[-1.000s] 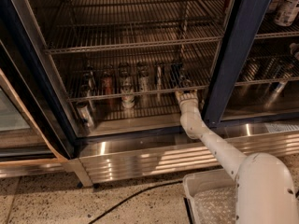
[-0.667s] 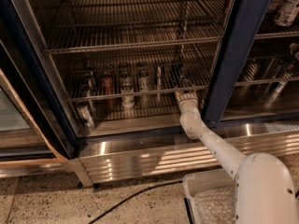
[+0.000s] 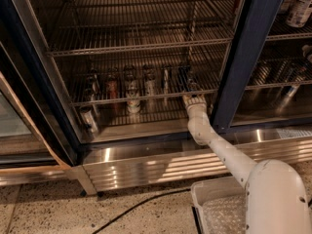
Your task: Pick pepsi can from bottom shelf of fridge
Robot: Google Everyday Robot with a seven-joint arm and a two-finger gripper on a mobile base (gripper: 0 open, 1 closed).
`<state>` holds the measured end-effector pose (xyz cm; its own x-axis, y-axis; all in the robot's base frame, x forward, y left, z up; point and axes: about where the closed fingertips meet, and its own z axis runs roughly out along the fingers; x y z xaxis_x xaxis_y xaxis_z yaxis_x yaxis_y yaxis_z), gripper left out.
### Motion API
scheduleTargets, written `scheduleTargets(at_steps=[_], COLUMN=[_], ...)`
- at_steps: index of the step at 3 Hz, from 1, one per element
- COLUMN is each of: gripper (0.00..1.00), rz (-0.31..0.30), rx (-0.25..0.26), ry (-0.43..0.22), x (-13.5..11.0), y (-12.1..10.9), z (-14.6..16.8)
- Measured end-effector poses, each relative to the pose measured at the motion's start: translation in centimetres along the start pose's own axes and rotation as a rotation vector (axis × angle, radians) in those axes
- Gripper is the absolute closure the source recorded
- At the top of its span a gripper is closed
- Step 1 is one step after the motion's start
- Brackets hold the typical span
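where tool (image 3: 193,98) hovers, pepsi can (image 3: 185,76) just behind: dark, upright

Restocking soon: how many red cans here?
1: red can on bottom shelf, well left of the end effector at its right end. Others may be hidden.

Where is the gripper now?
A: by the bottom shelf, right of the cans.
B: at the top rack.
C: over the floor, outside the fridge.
A: the gripper is by the bottom shelf, just right of the cans.
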<state>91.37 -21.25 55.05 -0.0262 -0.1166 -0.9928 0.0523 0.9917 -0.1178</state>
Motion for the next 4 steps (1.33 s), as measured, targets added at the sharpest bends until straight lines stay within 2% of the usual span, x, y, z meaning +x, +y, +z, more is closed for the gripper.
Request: scheduleTargets(at_steps=[2,3,4], gripper=[1.00,1.00,1.00], rz=[0.017,0.069,0.126], rx=[-0.010,-0.037,-0.106], ry=[-0.003,-0.009,-0.022], x=[-0.4,-1.9,-4.6], y=[-0.1,-0.4,0.0], z=[-1.1,-2.7,-4.8])
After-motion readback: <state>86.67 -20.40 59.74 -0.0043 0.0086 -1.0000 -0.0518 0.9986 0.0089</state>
